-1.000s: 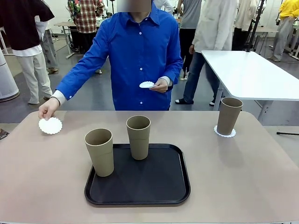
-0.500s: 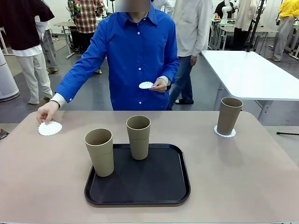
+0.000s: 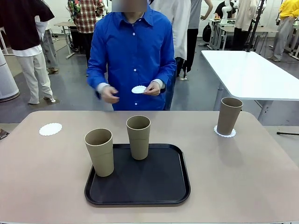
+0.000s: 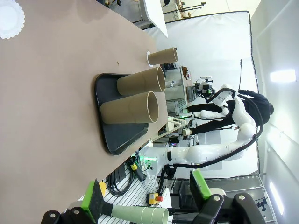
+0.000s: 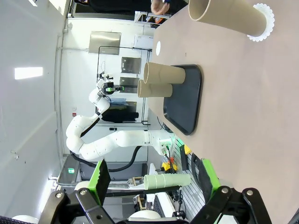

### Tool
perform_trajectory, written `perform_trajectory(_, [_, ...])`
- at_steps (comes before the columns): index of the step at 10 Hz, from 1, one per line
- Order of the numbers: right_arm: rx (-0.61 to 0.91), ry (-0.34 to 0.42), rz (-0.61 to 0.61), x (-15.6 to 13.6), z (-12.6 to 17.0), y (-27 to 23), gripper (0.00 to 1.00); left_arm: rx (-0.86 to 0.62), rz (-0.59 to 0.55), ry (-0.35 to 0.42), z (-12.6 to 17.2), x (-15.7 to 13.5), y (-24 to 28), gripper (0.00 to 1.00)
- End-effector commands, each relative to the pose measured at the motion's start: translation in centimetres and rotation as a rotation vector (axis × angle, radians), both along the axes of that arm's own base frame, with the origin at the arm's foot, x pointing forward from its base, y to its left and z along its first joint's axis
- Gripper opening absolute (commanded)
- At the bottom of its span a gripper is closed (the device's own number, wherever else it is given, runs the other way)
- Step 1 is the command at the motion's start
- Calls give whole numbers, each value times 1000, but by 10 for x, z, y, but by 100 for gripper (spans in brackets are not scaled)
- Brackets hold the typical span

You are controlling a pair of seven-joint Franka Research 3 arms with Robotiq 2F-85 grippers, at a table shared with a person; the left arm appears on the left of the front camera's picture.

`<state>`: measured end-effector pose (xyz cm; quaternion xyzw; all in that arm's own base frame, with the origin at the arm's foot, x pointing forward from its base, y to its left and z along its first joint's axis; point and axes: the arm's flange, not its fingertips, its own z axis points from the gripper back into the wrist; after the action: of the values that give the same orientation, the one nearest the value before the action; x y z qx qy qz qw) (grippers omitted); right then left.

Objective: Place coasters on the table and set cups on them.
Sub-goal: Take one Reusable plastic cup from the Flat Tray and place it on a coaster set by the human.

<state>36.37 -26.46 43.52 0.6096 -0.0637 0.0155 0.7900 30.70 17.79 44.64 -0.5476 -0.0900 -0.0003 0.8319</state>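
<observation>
left claw (image 4: 145,186): spread, empty
right claw (image 5: 154,173): spread, empty
cups (image 3: 138,136): two on tray (image 3: 161,184), one on coaster (image 3: 218,132)

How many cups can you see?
3. Two stand on the black tray: a front-left cup and a back cup. The third cup stands on a coaster at the table's right side.

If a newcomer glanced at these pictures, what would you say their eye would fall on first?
Probably the person in the bright blue shirt at the far side, holding a white coaster. Then the left cup and middle cup standing on the black tray, and the right cup on a second coaster near the right edge.
</observation>
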Motion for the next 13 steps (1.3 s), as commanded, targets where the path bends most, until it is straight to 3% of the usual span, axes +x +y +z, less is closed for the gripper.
perform_trajectory(1, [-3,11,-6,0,0,0,100,-5,0,-6,2,-2,1,100])
perform_trajectory(12, [-3,11,-6,0,0,0,100,0,0,0,0,0,0,100])
perform_trajectory(13, [-3,11,-6,0,0,0,100,95,-54,-81,13,10,-13,100])
